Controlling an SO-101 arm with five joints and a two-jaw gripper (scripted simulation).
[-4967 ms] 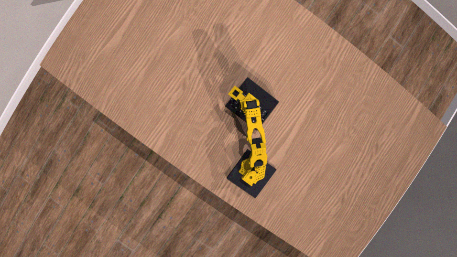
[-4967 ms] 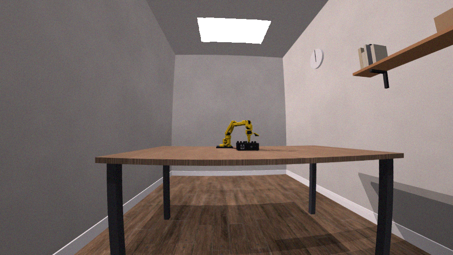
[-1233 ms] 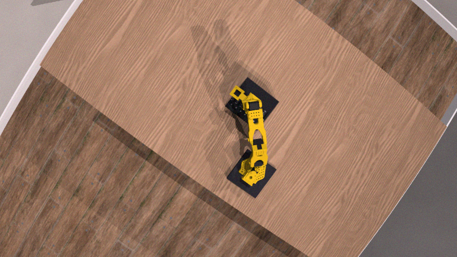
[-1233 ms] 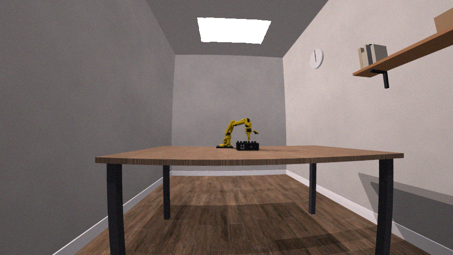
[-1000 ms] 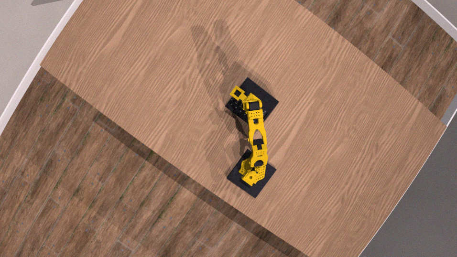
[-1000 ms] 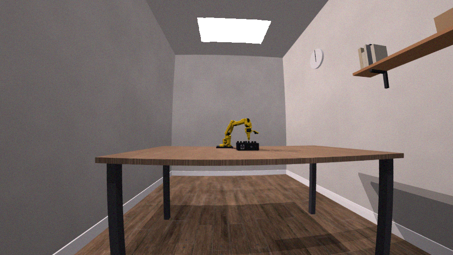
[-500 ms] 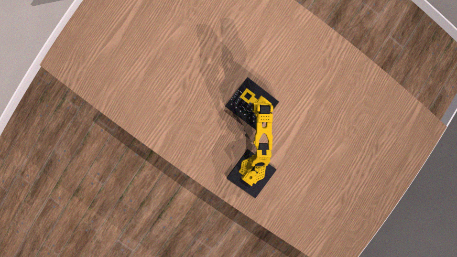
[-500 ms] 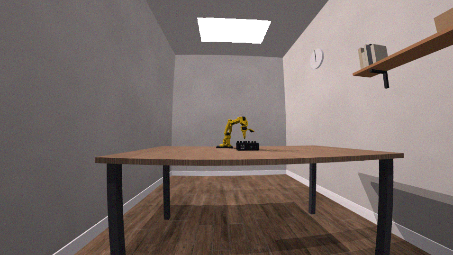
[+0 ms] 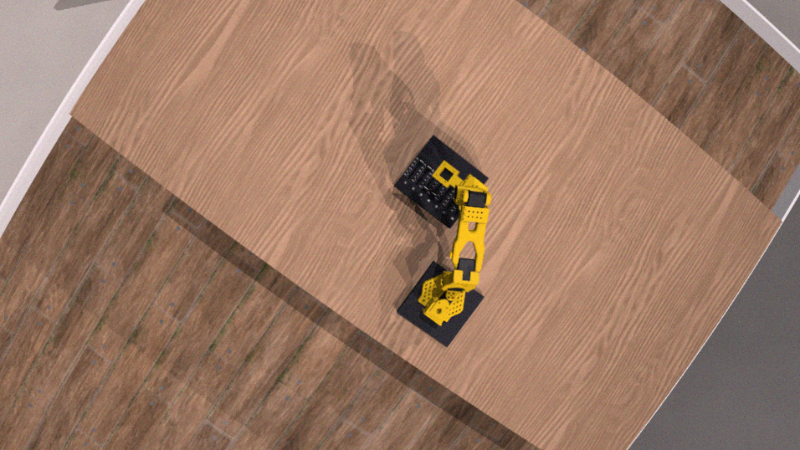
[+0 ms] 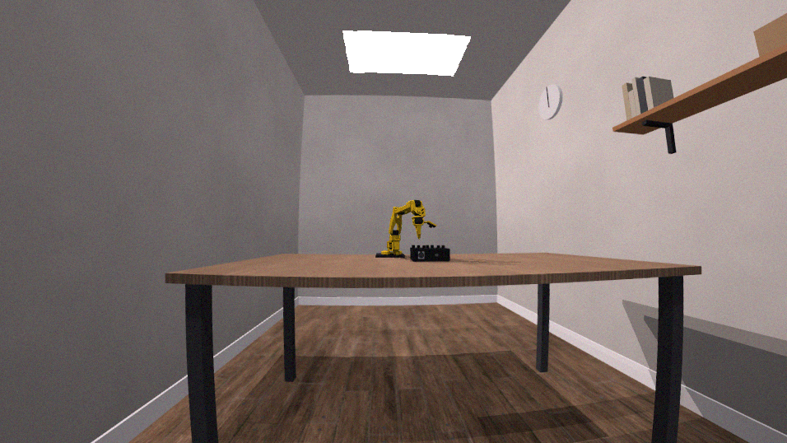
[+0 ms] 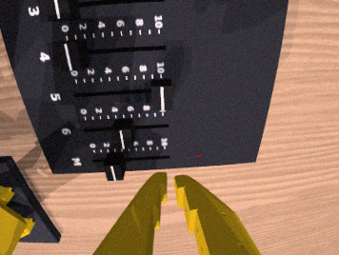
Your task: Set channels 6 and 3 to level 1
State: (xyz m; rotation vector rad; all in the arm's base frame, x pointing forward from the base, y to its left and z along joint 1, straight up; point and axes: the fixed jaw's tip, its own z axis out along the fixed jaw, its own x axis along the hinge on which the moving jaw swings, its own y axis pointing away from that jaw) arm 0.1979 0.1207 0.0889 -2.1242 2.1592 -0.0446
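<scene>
The black lighting desk (image 11: 158, 66) lies on the wooden table, and shows in the overhead view (image 9: 438, 179) and the side view (image 10: 430, 253) too. In the wrist view its channel labels run down the left side. The channel 3 fader (image 11: 57, 4) sits near the low end of its scale. The channel 6 fader (image 11: 122, 140) sits near the middle of its scale. The channel 5 fader (image 11: 162, 96) is at 10. My gripper (image 11: 169, 181) is shut and empty. It hovers above the desk's edge, just past the last fader row (image 11: 114, 170), touching no fader.
The arm's black base plate (image 9: 440, 304) sits on the table close to the desk. A dark corner of that plate (image 11: 28, 205) shows at the wrist view's lower left. A table edge runs behind the base.
</scene>
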